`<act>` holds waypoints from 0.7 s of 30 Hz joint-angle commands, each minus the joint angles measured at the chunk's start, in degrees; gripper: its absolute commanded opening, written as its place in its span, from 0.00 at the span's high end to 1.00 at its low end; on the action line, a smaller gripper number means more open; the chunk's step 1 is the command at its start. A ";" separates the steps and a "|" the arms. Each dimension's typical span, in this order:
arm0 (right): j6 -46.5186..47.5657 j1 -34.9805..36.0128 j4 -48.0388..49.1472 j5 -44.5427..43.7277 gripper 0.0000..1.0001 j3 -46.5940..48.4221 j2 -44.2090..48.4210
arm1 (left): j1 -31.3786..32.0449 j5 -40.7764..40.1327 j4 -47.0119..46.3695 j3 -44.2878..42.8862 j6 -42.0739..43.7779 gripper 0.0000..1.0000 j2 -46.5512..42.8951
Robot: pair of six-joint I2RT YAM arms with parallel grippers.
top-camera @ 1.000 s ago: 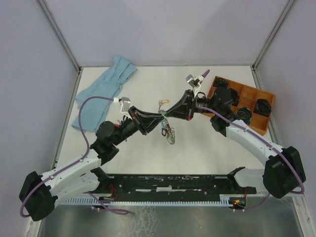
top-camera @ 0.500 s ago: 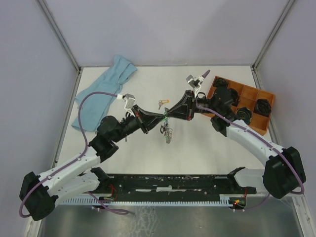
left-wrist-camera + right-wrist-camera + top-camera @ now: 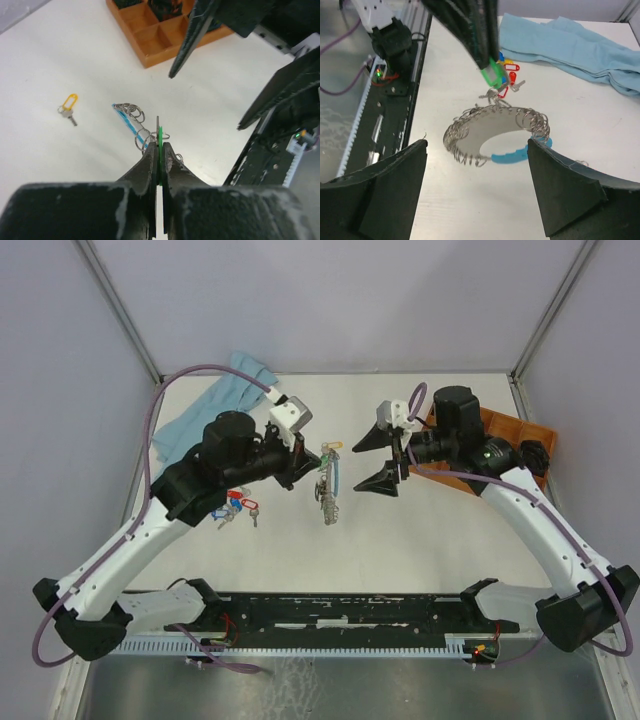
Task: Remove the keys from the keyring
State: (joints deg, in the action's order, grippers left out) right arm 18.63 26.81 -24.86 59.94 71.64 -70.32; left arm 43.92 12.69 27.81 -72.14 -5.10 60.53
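The right gripper (image 3: 357, 468) has just let go. Its jaws, closed a moment ago beside the left gripper (image 3: 159, 147), now stand wide apart and drawn back towards the orange wooden compartment tray (image 3: 150, 35). The left gripper has risen and swung away, its fingers pressed together on the flat green plastic tag (image 3: 492, 75) of one key. Below that tag we see the keyring (image 3: 460, 135), a floppy loop crowded with silver rings and sheathed in light blue along one curve. Its lower end hangs clear of the white table (image 3: 450, 530). A yellow-tagged key (image 3: 67, 106) and a cluster of red- and blue-tagged keys (image 3: 236, 504) lie loose on the table. We judge that the green-tagged key is not yet free, so the right gripper needs a fresh hold on the loop.
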 commanded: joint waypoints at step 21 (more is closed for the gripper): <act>-22.54 0.73 40.18 7.65 0.26 -15.47 0.36 | 7.99 1.89 32.50 -32.76 34.55 0.97 22.52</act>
State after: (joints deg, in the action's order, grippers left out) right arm 10.04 26.89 -2.26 65.98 57.80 -70.35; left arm 51.33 11.40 61.34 -102.50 26.04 83.37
